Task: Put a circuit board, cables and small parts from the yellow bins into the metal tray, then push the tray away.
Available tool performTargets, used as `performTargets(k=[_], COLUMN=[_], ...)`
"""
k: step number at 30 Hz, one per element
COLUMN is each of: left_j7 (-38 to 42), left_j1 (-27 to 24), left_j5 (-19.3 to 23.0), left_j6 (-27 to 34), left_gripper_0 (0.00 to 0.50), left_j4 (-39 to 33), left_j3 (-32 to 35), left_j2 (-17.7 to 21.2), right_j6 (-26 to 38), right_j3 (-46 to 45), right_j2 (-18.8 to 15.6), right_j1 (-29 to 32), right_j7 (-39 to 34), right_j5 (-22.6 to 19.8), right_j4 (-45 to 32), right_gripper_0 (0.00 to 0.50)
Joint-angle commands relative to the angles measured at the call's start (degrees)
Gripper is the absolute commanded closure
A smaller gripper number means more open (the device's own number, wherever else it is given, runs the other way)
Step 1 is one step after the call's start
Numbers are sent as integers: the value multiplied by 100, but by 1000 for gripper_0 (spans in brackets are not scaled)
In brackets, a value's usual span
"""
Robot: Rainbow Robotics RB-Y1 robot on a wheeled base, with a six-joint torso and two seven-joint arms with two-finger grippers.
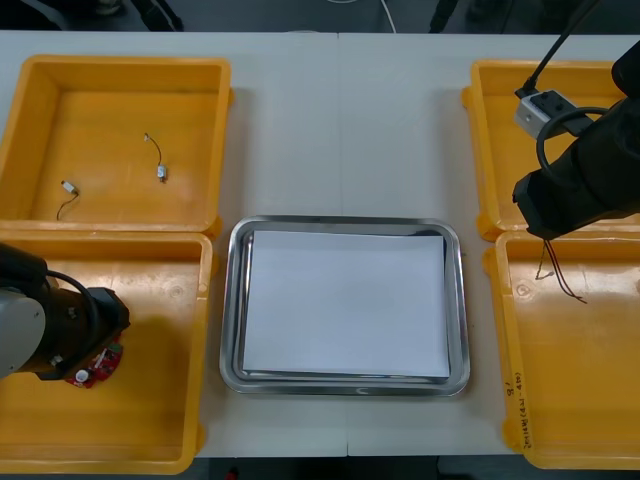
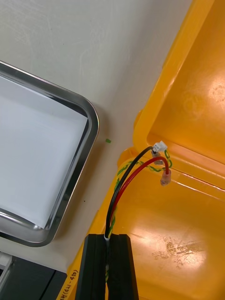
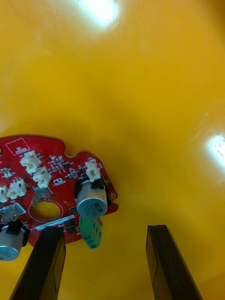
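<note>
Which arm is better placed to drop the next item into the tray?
Right. The right gripper is shut on cables beside the metal tray; the left gripper stands open over the circuit board, ungripped in a yellow bin.

Likely a lab: yellow bins (image 1: 120, 63), metal tray (image 1: 232, 300).

White-lined metal tray (image 1: 232, 300) between yellow bins (image 1: 120, 70); left arm (image 1: 30, 325) by a red circuit board (image 1: 100, 366); cable (image 1: 562, 283) beneath right arm (image 1: 590, 170)

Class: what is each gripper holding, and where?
Right gripper, over right bins, pinches the red-black cable away from its plugs. Left gripper, open over the circuit board, holds nothing.
</note>
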Motion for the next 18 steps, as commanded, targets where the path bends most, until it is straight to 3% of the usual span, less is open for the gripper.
performTargets(k=[1,14,15,16,17,18], left_j7=[451,451,442,434,434,434], left_j1=[245,271,271,271,271,271], left_j5=[-143,-310,-319,-337,-345,-354], left_j6=[-296,-410,-410,-410,-410,-410], left_gripper_0=[0,0,106,272,403,500], left_j4=[90,196,196,196,187,187], left_j3=[-240,-407,-415,-442,-451,-459], left_j2=[-70,-70,-61,-61,-61,-53], right_j6=[34,34,34,34,34,34], right_j3=[58,58,58,49,58,58], right_j2=[75,75,75,75,75,75], right_j1=[-204,-204,-204,-204,-204,-204], right_j7=[194,194,194,202,194,194], right_j5=[44,53,53,44,53,53], right_j4=[-4,-4,-4,-4,-4,-4], right_gripper_0=[500,500,500,500,500,500])
